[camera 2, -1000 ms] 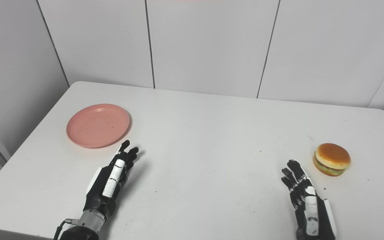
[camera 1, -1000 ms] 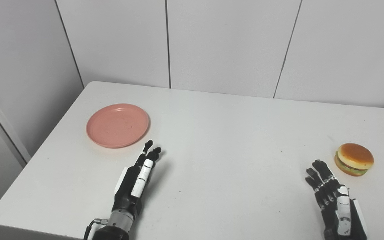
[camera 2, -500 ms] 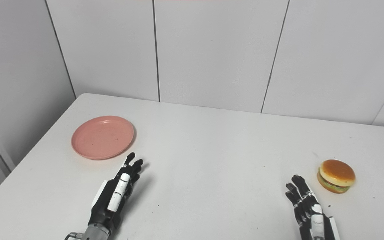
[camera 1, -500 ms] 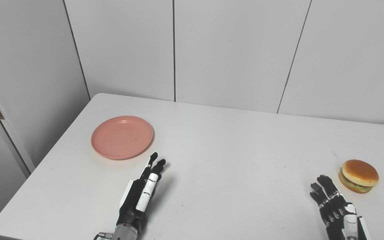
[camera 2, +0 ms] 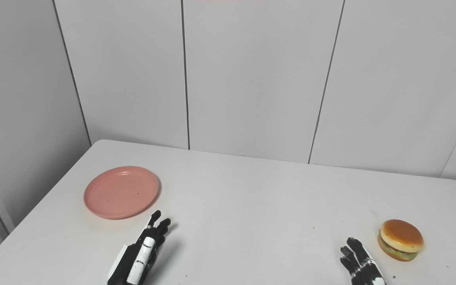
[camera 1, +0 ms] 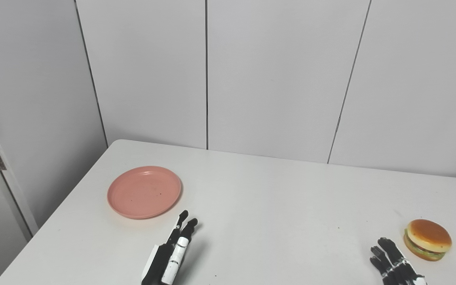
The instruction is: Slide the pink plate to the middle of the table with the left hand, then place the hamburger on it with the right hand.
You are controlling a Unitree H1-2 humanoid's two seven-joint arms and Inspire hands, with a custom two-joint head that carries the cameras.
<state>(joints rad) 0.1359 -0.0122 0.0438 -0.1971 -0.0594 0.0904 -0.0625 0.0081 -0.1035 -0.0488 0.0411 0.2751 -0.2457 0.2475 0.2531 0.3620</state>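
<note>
Left hand (camera 1: 172,253), fingers straight and holding nothing, sits just beside the pink plate (camera 1: 144,191); reaching its rim likely comes next.

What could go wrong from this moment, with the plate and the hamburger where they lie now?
1. The round pink plate lies near the white table's left edge; a slanted push by the left hand might send it off.
2. The brown-bun hamburger sits close to the right edge; the open right hand could knock it away instead of grasping it.
</note>
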